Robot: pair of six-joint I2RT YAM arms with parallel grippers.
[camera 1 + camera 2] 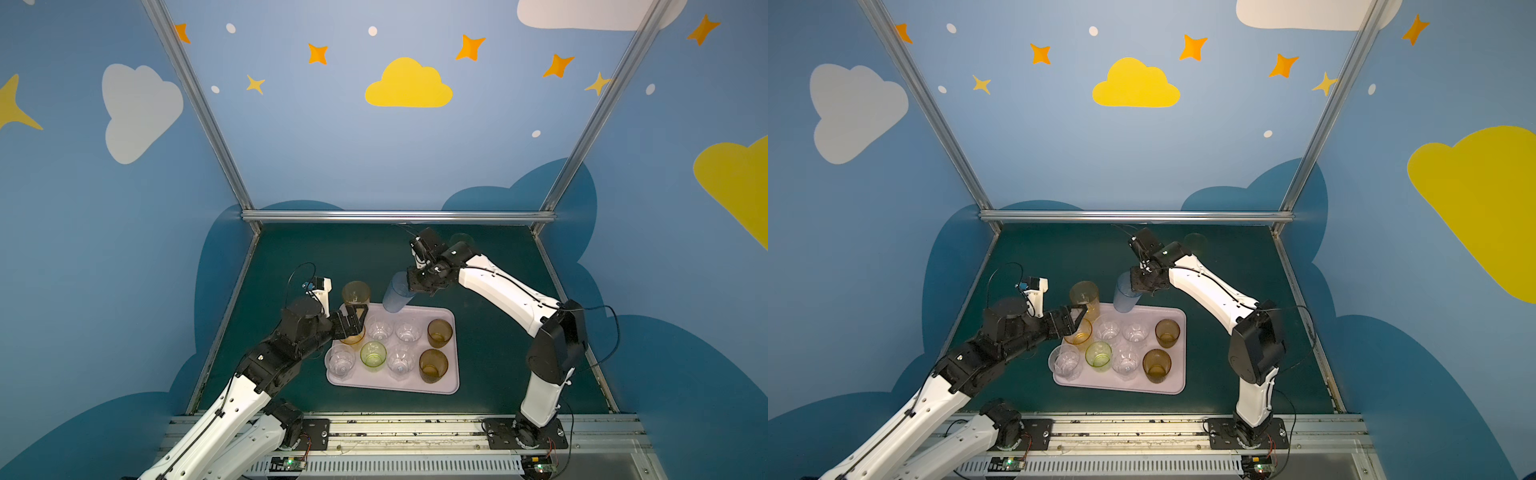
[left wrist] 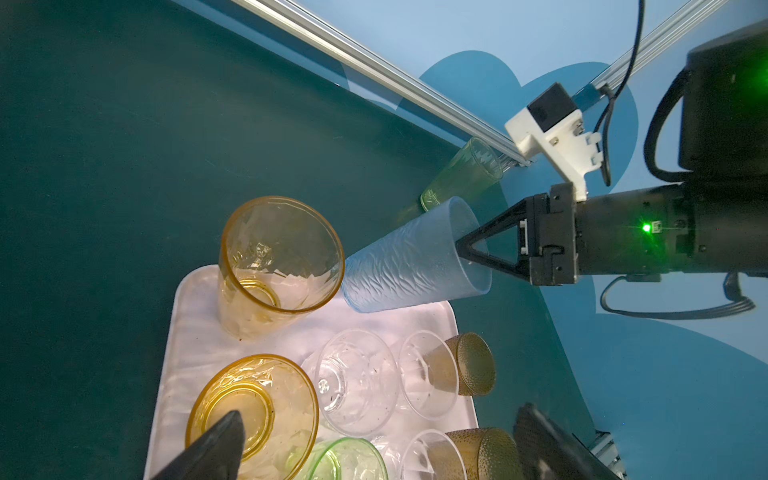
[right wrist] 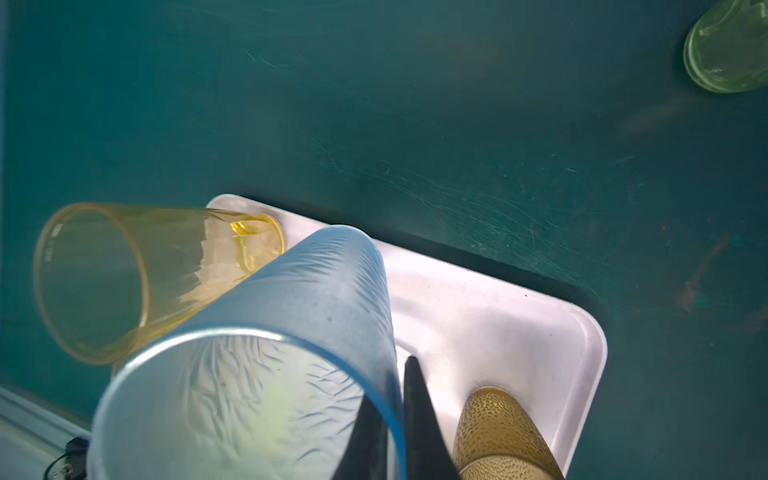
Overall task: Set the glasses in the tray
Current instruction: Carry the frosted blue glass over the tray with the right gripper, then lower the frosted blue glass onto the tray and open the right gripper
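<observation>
A: The dark green tabletop (image 1: 332,249) is being taken up in the middle by the pale lilac tray (image 1: 428,311).

B: And the tall blue glass (image 1: 397,296)?

A: It's being held tilted over the tray's far edge, base lowest, just beside the tall yellow glass (image 1: 356,294). That one is being carried upright on the tray's far left corner. Whether the blue base is touching the tray cannot be told.

B: How is it being gripped?

A: Its rim is being pinched by the right gripper (image 2: 463,249), with the jaws nearly closed, one finger inside the wall and one outside. The left gripper (image 1: 358,320) is being held wide open over the short orange glass (image 1: 353,337), and nothing is being grasped.

B: Is anything being kept off the tray?

A: The tall green glass (image 1: 461,240) is being kept on the tabletop at the far right, well apart from the tray.

B: And the short ones?

A: Two rows are being carried. The far row is the orange one, the two far clear glasses (image 1: 379,329) (image 1: 408,331) and the far brown glass (image 1: 439,332). In the near row, the short green glass (image 1: 373,354) is being flanked by the two near clear glasses (image 1: 340,362) (image 1: 400,361), with the near brown glass (image 1: 433,365) at the right end.
</observation>
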